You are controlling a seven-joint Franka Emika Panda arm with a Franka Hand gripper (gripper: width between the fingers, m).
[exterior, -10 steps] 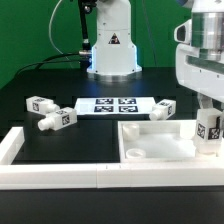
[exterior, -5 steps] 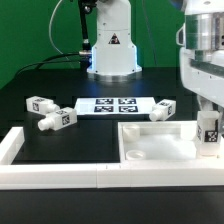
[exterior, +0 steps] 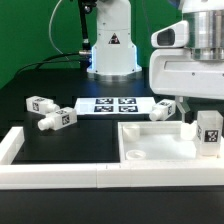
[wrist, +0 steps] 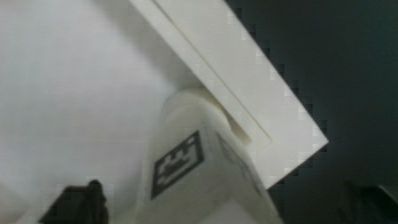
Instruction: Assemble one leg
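One leg (exterior: 208, 135) stands upright in the corner of the white square tabletop (exterior: 150, 142) at the exterior view's right. Its tagged block faces the camera. My gripper (exterior: 192, 104) hangs just above and to the left of it, apart from it. In the wrist view the same leg (wrist: 187, 165) fills the near field beside the tabletop's rim (wrist: 240, 75). One dark finger (wrist: 80, 200) shows with a gap between it and the leg; the other finger shows at the lower right. Three more legs lie on the black table: two at the left (exterior: 40, 104) (exterior: 57, 120) and one (exterior: 163, 109) behind the tabletop.
The marker board (exterior: 115, 104) lies flat at the back centre. A white L-shaped wall (exterior: 50, 172) runs along the table's front and left edges. The arm's base (exterior: 110, 50) stands behind the marker board.
My gripper was closed round the leg in the tabletop's corner. It has let go. The leg stays standing.
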